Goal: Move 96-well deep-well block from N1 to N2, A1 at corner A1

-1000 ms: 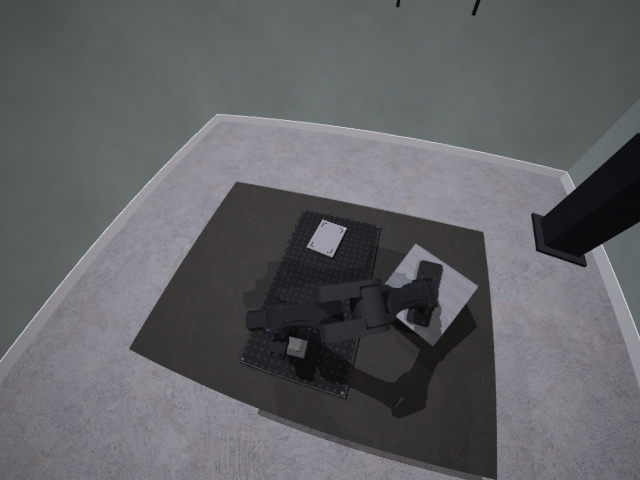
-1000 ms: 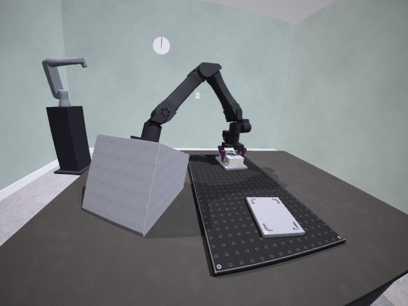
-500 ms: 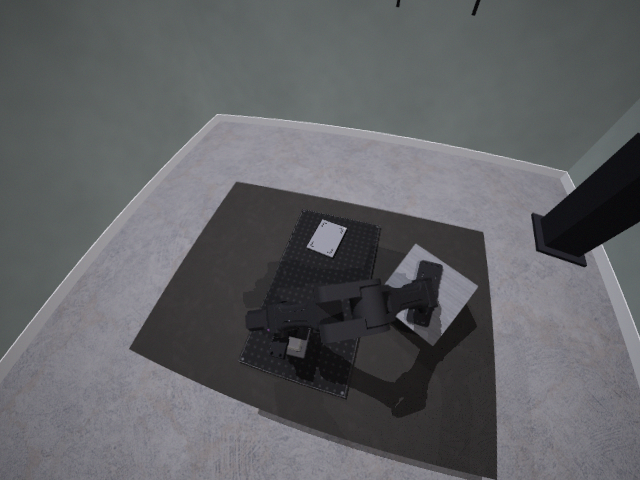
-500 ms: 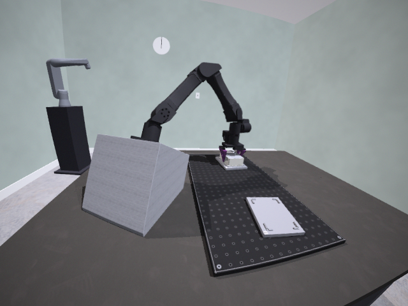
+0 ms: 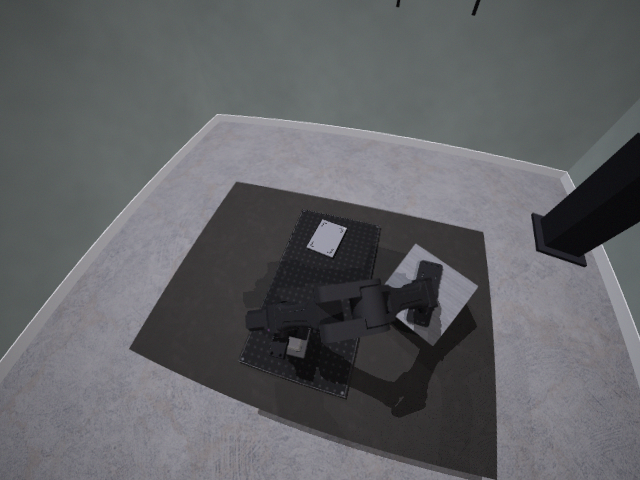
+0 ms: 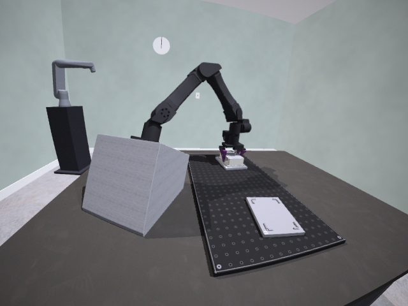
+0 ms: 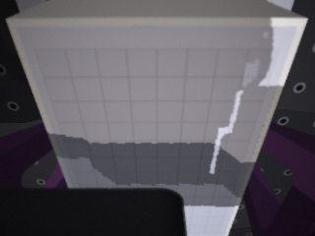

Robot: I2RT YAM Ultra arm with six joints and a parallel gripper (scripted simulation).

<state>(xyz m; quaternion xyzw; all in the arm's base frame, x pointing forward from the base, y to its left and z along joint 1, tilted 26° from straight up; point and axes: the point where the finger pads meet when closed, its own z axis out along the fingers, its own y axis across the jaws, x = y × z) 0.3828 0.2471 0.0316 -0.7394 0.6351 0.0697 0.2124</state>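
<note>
The white 96-well deep-well block (image 6: 234,160) sits on plate nest N1 (image 6: 231,167) at the far end of the black breadboard. It also shows in the overhead view (image 5: 296,346) and fills the wrist view (image 7: 157,118), its well grid facing the camera. My gripper (image 6: 232,152) reaches straight down over it, with the purple fingers on either side of the block and shut on its sides. The block still rests on N1. Plate nest N2 (image 6: 274,216) is a flat white plate with corner locators near the breadboard's near end, and it is empty; it also shows in the overhead view (image 5: 326,238).
A large grey slanted box (image 6: 131,182) holds the arm's base left of the breadboard (image 6: 250,210). A black pedestal with a grey arm (image 6: 67,138) stands on the floor beyond the table. The table edge runs close along the front.
</note>
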